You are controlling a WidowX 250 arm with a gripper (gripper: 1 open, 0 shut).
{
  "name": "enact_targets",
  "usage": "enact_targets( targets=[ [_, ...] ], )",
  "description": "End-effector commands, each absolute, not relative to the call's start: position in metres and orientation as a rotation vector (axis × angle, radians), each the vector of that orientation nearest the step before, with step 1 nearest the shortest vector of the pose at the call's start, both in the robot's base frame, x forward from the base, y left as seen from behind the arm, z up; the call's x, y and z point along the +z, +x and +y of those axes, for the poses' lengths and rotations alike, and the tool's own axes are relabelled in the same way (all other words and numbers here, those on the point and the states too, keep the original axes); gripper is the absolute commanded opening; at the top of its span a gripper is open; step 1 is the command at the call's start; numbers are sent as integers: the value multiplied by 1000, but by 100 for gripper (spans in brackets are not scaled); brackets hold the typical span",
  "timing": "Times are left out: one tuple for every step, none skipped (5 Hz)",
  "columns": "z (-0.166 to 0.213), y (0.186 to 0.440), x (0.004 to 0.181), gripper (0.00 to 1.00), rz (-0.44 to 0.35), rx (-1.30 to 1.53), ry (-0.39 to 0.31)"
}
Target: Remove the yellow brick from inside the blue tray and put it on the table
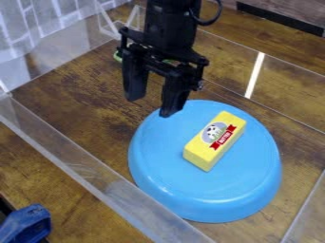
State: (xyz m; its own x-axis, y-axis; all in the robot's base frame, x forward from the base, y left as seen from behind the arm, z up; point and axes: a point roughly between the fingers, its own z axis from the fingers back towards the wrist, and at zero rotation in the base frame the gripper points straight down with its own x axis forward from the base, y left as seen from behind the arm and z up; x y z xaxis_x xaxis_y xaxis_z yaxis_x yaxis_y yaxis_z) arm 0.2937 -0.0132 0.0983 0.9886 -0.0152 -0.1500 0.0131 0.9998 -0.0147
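Camera: dark wood-grain table (pixel 76 90); clear plastic walls (pixel 57 142) edge it.

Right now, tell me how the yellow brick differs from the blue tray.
The yellow brick is small and rectangular; the blue tray is round, shallow and much wider. The brick carries a red-and-white label and a cartoon face; the tray is plain. The brick lies on the tray, which sits on the table.

One yellow brick (pixel 214 140); one blue tray (pixel 159 166)
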Motion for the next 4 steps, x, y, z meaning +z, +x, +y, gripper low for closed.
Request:
enact_targets(
  targets=[
    [-23,298,102,100,120,-39,-18],
    [-28,299,96,100,127,-41,-22],
    [-34,302,90,100,127,-34,-26],
    [-41,303,84,100,126,-32,-31]
  ],
)
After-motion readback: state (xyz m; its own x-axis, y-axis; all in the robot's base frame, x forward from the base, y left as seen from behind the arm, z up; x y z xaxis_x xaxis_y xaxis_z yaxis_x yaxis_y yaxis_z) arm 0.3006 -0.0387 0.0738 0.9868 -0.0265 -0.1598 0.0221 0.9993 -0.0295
